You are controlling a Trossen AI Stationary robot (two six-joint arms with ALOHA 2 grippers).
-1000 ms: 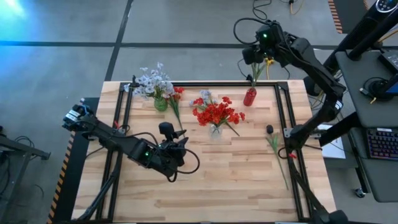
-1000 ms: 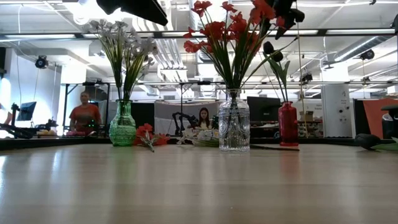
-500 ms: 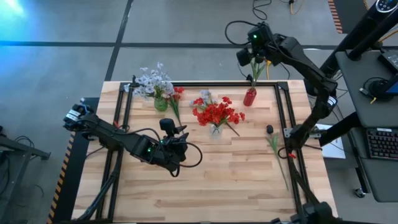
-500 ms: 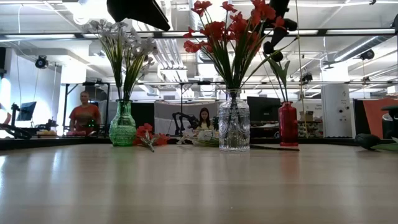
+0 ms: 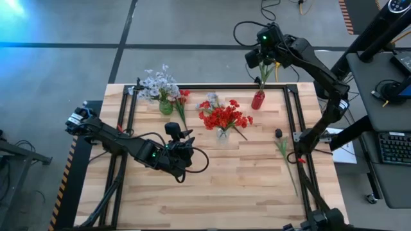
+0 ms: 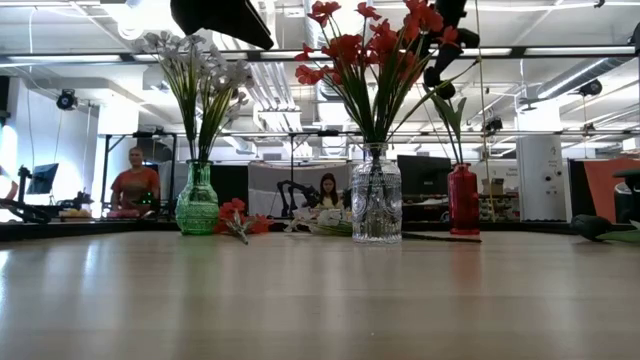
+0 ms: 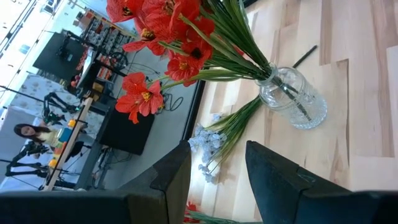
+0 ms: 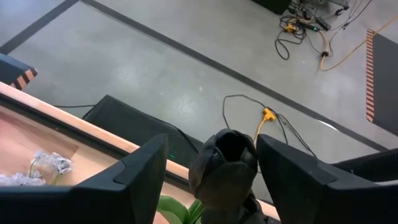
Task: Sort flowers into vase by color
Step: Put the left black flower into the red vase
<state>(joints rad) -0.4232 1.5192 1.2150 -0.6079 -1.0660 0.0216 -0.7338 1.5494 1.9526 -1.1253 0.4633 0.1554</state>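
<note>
At the far right stands a red vase point(image 5: 258, 99) with a dark-blossomed flower point(image 5: 264, 76) upright in it. My right gripper point(image 5: 260, 61) hovers above it. In the right wrist view its fingers stand apart with the dark blossom point(image 8: 224, 165) between them. A clear vase point(image 5: 222, 133) holds red flowers point(image 5: 223, 117), and a green vase point(image 5: 166, 106) holds pale flowers point(image 5: 156, 83). My left gripper point(image 7: 217, 180) is open and empty above the table, near side of the clear vase. My right gripper has one finger on each side of the dark blossom point(image 8: 231, 149), coming at it slanting down from above. Whether either finger touches the blossom, I cannot tell. The flower's stem stands in the red vase.
Loose flowers lie on the table: a red one point(image 5: 183, 102) beside the green vase, a pale one point(image 5: 210, 99) behind the clear vase, and a dark one point(image 5: 280, 136) with its long stem near the right rail. The near half of the table point(image 5: 212, 199) is bare wood.
My right gripper has gone a little toward the table's left edge and slightly down, settling over the red vase's flower; in the last half second it has kept still.
</note>
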